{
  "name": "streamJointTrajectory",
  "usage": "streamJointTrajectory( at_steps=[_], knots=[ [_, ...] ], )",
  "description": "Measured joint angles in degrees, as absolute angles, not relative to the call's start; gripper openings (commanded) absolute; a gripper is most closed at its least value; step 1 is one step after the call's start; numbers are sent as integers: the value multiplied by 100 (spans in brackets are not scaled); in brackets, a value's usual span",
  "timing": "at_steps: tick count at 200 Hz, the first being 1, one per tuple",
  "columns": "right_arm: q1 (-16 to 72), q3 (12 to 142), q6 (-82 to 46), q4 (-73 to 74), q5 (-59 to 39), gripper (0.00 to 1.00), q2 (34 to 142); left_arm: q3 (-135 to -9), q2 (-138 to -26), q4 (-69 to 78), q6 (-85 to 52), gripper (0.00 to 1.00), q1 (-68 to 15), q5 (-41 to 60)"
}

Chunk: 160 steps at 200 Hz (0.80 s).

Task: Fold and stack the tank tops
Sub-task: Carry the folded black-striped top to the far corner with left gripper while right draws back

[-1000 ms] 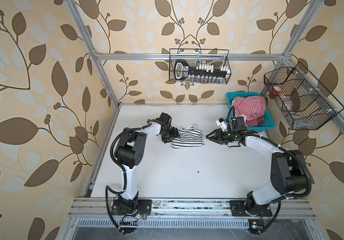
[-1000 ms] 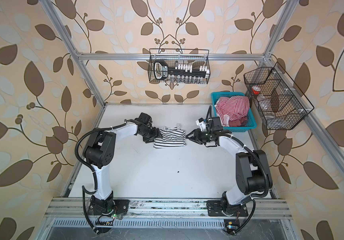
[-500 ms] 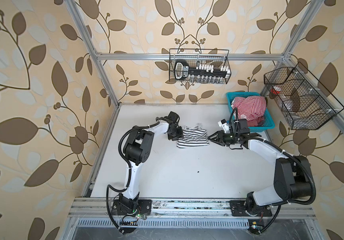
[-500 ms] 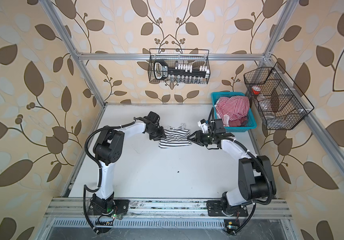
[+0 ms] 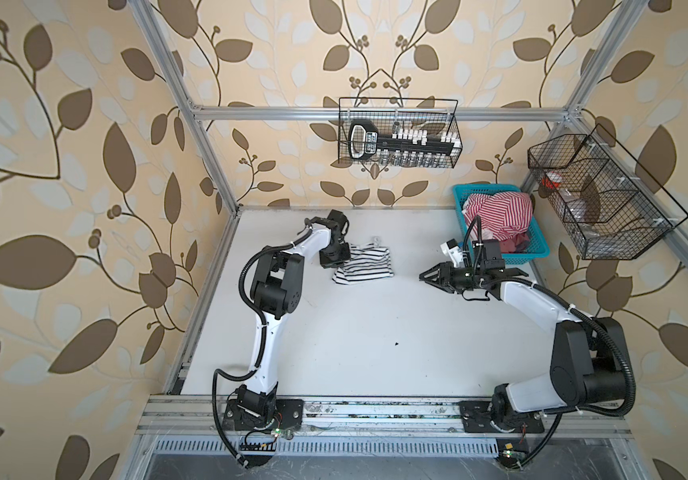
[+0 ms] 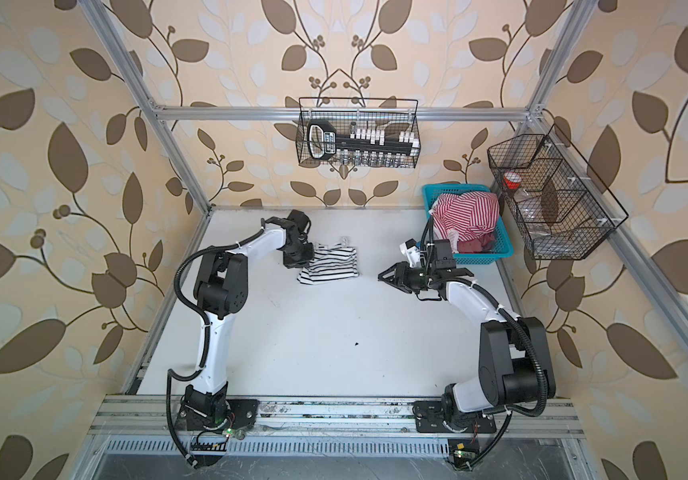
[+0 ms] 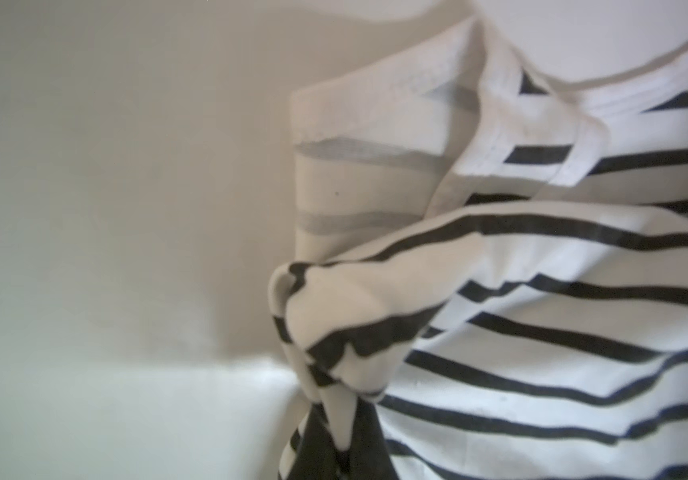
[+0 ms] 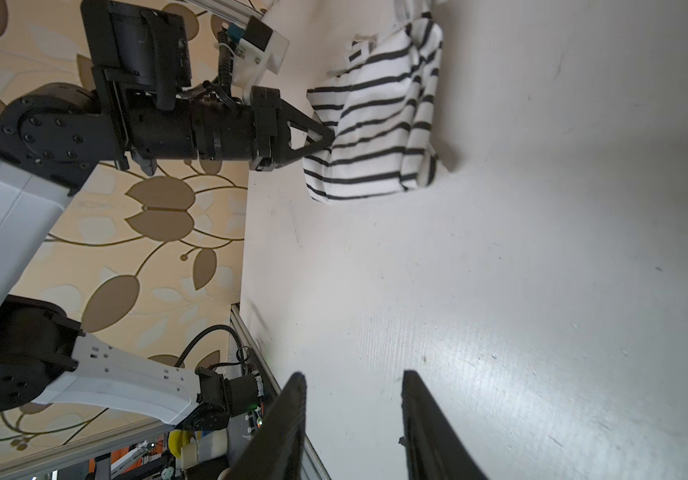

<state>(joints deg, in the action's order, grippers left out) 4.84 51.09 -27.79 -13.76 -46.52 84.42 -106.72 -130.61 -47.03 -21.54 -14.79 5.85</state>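
Where the white tabletop (image 5: 375, 332) meets the leaf-papered walls (image 5: 64, 166): two arms, two tank tops.

Item one: black-striped tank top (image 5: 365, 266), partly folded, lying on the table at the far side, left of centre. The left gripper (image 8: 327, 139) has its jaws pinched together on the cloth's left edge, where the fabric bunches. Item two: red-striped tank top (image 5: 496, 212), heaped in a blue basket (image 5: 539, 250) at the far right corner. The right gripper (image 5: 427, 276) hovers near that basket, well apart from item one, jaws parted and holding nothing. An aluminium frame (image 5: 375, 111) carries a wire basket (image 5: 417, 163) on the far wall; a second wire basket (image 5: 633, 245) hangs at the right.
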Motion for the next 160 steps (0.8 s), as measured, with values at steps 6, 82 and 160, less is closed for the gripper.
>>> streamJointTrajectory(
  at_steps=[6,82,160],
  knots=[
    [484,5109,-2779,-1365,-4654,39,8451,-10761,-13096,-4755,-2029,0,-1306,491],
    [484,5153,-2757,-1306,-4683,38,9039,-12551,-14022,-5363,-281,0,-58,-298],
    [587,5669,-2836,-1308,-4539,38,9577,-13332,-14492,-5415,668,0,648,-521]
  ],
)
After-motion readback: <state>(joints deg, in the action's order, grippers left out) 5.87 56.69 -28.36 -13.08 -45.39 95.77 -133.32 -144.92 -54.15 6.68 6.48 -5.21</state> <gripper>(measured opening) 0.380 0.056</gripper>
